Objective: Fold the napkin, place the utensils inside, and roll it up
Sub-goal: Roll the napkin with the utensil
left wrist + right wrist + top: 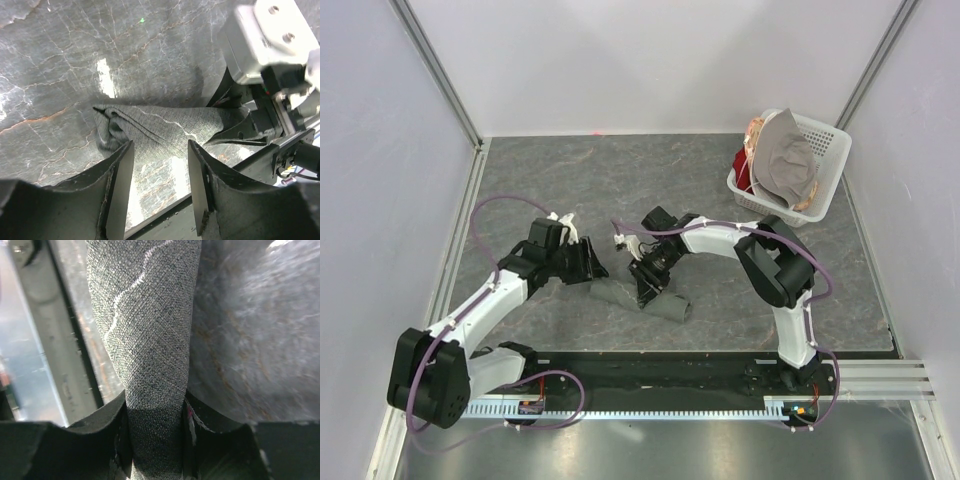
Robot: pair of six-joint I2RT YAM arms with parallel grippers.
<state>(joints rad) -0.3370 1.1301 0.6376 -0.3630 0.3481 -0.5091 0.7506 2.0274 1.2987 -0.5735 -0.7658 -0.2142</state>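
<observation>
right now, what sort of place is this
Probably a robot test cell: plain pale walls with metal corner posts box in a grey marble-patterned tabletop, two white-and-black arms are bolted at its near edge, and a white plastic basket of cloths sits in the far right corner.

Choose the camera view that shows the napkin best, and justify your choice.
Left wrist: the rolled napkin shows most of its length and its layered end. Top external shows it small, partly under the right tool. Right wrist shows only close weave.
</observation>
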